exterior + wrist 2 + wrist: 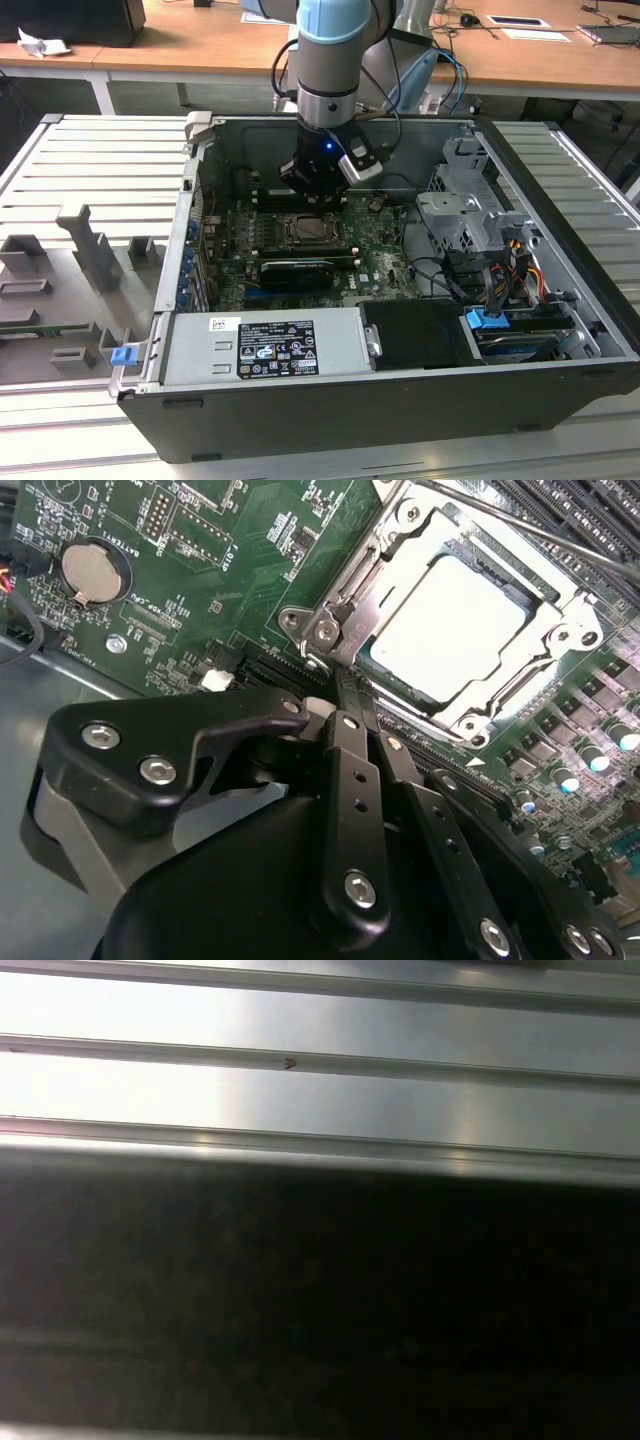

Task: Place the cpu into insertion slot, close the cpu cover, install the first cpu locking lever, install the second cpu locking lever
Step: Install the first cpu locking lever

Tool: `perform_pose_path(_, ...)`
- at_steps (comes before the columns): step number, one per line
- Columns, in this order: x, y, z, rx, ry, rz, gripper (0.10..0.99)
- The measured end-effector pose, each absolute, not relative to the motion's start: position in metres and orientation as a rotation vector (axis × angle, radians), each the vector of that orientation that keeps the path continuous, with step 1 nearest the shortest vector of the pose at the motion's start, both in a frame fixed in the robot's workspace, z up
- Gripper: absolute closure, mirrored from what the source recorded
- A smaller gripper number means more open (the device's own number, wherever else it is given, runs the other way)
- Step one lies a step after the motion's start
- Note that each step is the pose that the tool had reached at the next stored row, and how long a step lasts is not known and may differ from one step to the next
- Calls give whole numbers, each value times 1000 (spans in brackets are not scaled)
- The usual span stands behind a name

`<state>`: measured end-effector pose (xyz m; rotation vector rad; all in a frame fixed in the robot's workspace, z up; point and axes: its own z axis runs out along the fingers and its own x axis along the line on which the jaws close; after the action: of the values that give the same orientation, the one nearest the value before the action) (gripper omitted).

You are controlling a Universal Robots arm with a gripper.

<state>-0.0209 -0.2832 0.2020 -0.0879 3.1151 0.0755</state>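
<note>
In the exterior view, the arm reaches down into an open computer case (420,420) lying on a ribbed metal table (90,160). The gripper (312,186) hangs just above the green board (375,240), at the far edge of the insertion slot (316,232), which sits near the middle of the board. A long black card (292,270) lies just in front of the slot, and a grey power unit (270,345) with a label fills the near side of the case. A wooden desk (230,40) stands behind.

In the second wrist view, the gripper's black fingers (350,770) (their tips pressed together, nothing between them) point at the near rim of the slot. The cpu (450,620) lies flat inside the slot, its pale metal top glaring under the light, and the cpu cover (395,555) lies down over it, framing the chip. A thin metal lever (540,535) runs along the far side of the slot. A round coin battery (95,570) sits well apart on the board.

In the first wrist view, ribbed metal slats (320,1090) run across above a dark band.
</note>
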Motion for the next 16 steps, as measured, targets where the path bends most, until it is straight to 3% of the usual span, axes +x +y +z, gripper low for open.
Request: perform_pose_path(16,-20,-284,215,-88,3115,76,980)
